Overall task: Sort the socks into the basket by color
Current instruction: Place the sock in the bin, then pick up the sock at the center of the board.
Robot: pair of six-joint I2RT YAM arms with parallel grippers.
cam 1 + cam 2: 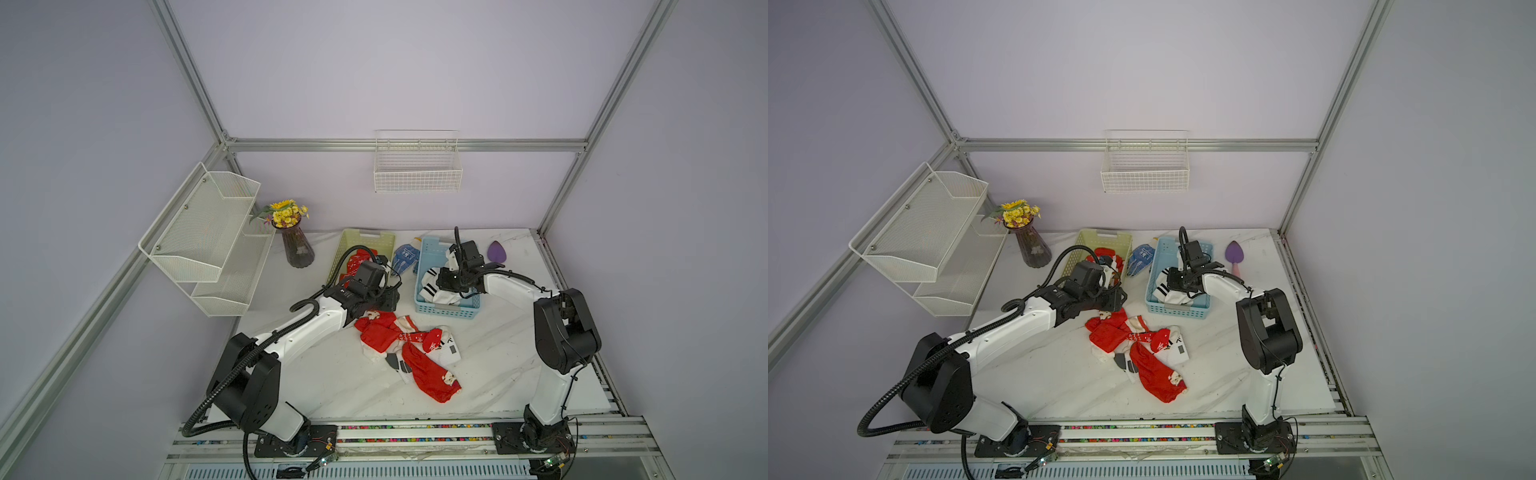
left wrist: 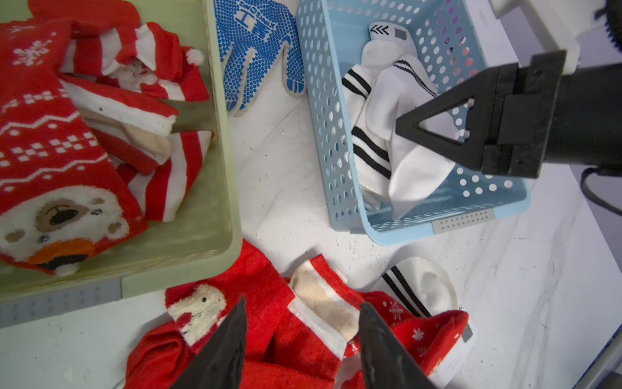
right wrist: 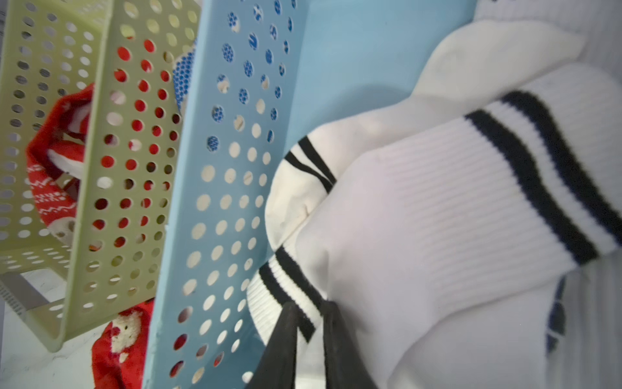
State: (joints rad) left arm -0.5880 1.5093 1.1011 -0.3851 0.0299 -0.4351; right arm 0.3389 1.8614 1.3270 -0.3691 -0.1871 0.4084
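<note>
On the left the pale green perforated plastic basket (image 1: 365, 234) already holds red knitted socks (image 2: 50, 134), and just before it the left gripper (image 2: 303, 303) hangs with fingers part open and empty over the tangled heap of red Santa socks (image 1: 432, 378) and white striped socks (image 1: 446, 353) on the table (image 1: 332, 382). They look light, limp and clingy, so I'd pinch one loose cuff to lift one alone. Further right, the right gripper (image 3: 311, 304) has its fingers drawn narrow, pinching a white black-striped sock (image 3: 420, 219) inside the light blue perforated basket (image 1: 446, 311).

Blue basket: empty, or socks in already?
Not empty. The blue basket holds white black-striped socks, bunched up inside it; the left wrist view and both top views show them.
</note>
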